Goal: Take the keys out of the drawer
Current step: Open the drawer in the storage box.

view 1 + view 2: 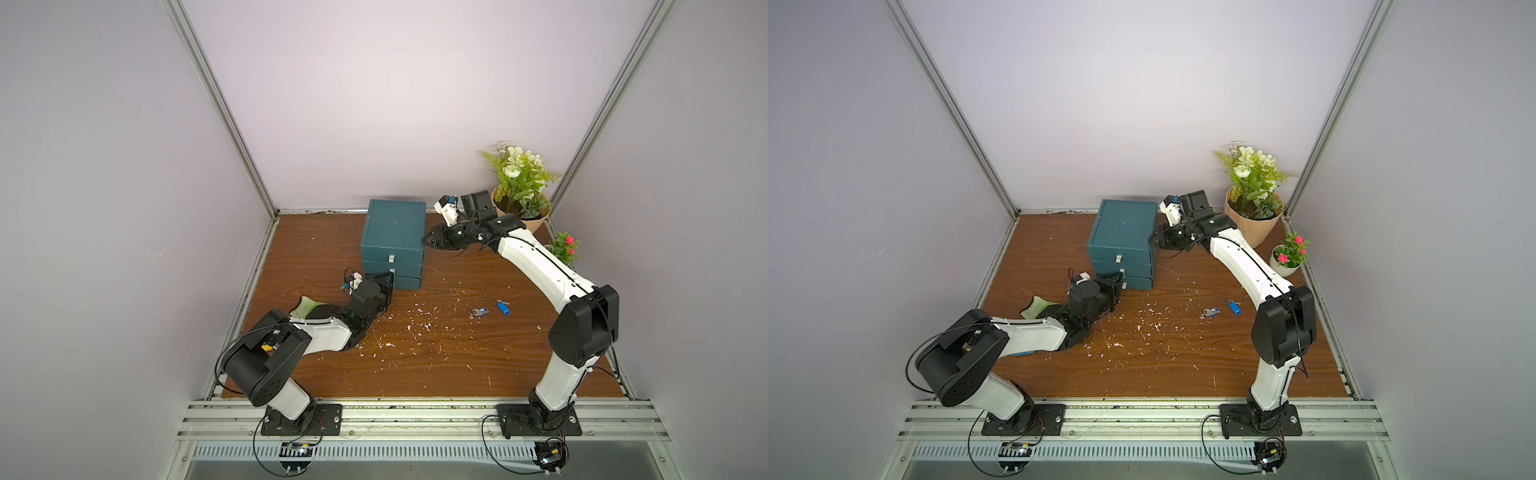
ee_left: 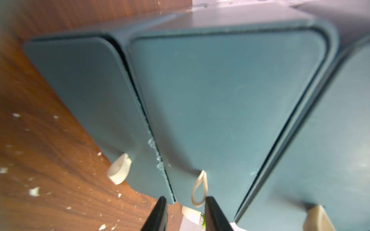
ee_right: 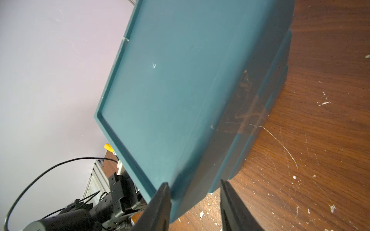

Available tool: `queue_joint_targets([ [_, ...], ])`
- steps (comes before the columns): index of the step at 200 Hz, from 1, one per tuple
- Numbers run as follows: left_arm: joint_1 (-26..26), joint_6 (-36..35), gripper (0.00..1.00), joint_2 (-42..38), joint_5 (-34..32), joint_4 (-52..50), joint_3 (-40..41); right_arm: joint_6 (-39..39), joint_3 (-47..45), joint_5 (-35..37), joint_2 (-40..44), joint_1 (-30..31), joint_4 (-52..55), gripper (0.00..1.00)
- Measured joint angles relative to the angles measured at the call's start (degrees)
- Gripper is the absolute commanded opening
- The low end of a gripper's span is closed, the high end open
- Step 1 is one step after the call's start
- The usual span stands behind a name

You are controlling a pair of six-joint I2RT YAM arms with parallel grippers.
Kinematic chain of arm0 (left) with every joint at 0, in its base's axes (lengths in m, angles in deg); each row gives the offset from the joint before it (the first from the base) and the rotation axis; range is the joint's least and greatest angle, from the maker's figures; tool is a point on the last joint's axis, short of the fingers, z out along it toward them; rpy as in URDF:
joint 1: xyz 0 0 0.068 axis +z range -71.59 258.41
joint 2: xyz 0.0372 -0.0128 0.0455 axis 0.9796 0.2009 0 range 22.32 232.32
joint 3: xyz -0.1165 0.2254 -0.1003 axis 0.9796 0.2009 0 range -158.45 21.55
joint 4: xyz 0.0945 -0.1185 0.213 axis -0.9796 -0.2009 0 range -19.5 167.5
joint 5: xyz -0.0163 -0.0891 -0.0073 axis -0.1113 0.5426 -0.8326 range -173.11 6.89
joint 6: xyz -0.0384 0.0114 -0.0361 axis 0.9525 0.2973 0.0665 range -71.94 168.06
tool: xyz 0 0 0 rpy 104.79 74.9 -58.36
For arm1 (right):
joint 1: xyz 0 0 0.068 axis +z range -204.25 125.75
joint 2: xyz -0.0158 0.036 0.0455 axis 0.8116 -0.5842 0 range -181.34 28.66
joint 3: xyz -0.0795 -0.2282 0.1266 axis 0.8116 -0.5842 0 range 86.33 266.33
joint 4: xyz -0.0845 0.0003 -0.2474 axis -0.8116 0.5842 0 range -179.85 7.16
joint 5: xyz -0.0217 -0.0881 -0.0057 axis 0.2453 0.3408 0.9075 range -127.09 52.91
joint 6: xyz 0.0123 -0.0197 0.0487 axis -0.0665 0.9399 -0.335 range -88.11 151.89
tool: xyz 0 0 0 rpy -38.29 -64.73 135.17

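Jaws of the left gripper stand parted around the pull loop of the drawer unit's shut middle drawer. The right gripper straddles the unit's top right edge; grip cannot be told. Two USB sticks lie on the table, further right.

Here we are in a robotics lab test cell: aluminium frame posts, plain lilac wall panels, two robot arms bolted to a rail along a scuffed wood-grain worktop.
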Motion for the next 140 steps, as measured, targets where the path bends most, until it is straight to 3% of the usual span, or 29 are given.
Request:
queue_joint_targets([
  [69,0.15,0.33,0.07,0.57,0.37,2.12,-0.74,0.22,0.0,0.26,0.0,-0.42,3.02,0.43],
  [106,0.2,0.52,0.0,0.52,0.59,2.71,0.31,0.35,0.0,0.22,0.0,-0.42,3.04,0.43],
  [140,0.17,0.59,0.0,-1.25,1.4,3.37,2.64,0.48,1.22,0.07,-0.66,-0.42,3.85,0.43],
])
